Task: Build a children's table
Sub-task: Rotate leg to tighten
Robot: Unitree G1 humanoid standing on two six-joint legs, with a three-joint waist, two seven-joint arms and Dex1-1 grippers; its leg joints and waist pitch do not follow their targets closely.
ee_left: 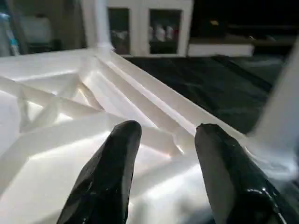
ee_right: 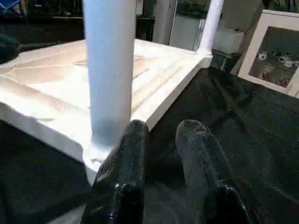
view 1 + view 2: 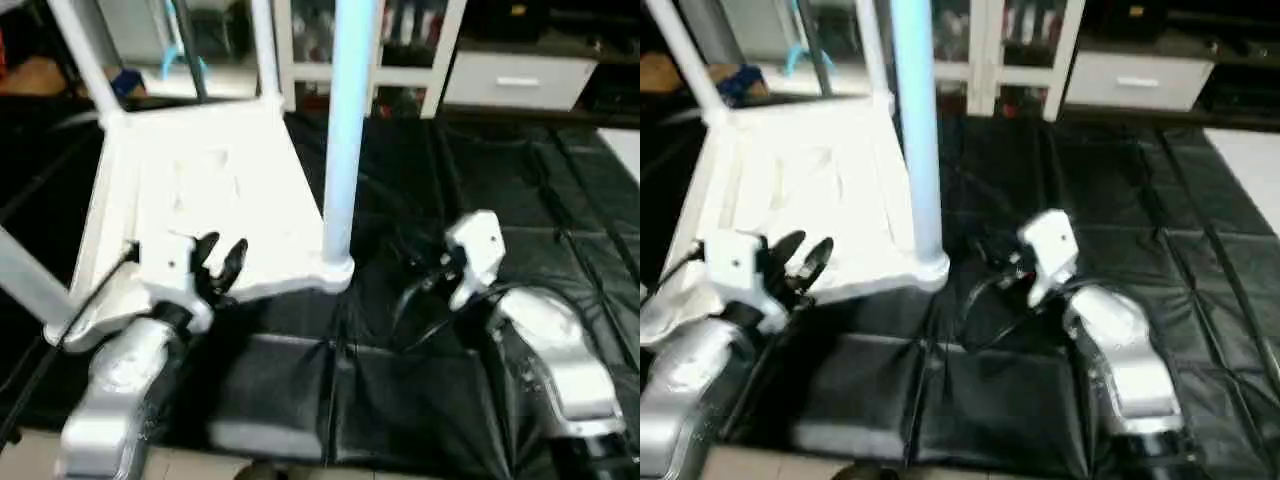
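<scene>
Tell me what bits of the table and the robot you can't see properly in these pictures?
- White plastic rectangular tabletop, right eye view: its nearest left corner is cut off by the picture's left edge.
- Long tapered white tube legs, such as the near one: their upper ends are cut off by the picture's top edge.
- Right gripper, head views: its black fingers are hard to see against the black sheet.

Upturned white tabletop (image 3: 210,190), legs (image 3: 345,130) upright.
</scene>
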